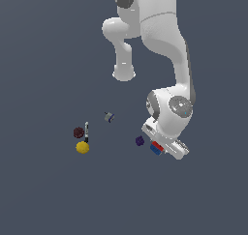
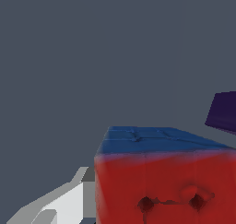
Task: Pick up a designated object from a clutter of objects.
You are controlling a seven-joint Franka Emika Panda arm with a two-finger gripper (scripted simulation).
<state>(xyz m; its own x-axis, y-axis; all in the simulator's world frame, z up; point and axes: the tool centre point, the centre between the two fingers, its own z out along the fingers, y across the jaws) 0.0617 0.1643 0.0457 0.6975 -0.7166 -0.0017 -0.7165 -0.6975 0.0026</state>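
The designated object point(image 2: 161, 186), a cube with a red face and a blue face split into squares, fills the near part of the wrist view. One white finger point(image 2: 60, 204) lies flush against its side; the other finger is out of frame. In the exterior view the cube point(image 1: 155, 148) shows red and blue just under my hand, between the fingers of my gripper point(image 1: 160, 151). The gripper looks shut on it. A dark purple lump point(image 1: 140, 141) lies close beside the cube, toward the exterior view's left, and appears as the purple lump point(image 2: 224, 111) in the wrist view.
More clutter lies further toward the exterior view's left: a yellow ball point(image 1: 82, 147), a dark red lump point(image 1: 78, 132), a thin black-and-white object point(image 1: 86, 131) and a tiny grey piece point(image 1: 109, 116). The arm's base point(image 1: 124, 73) stands behind.
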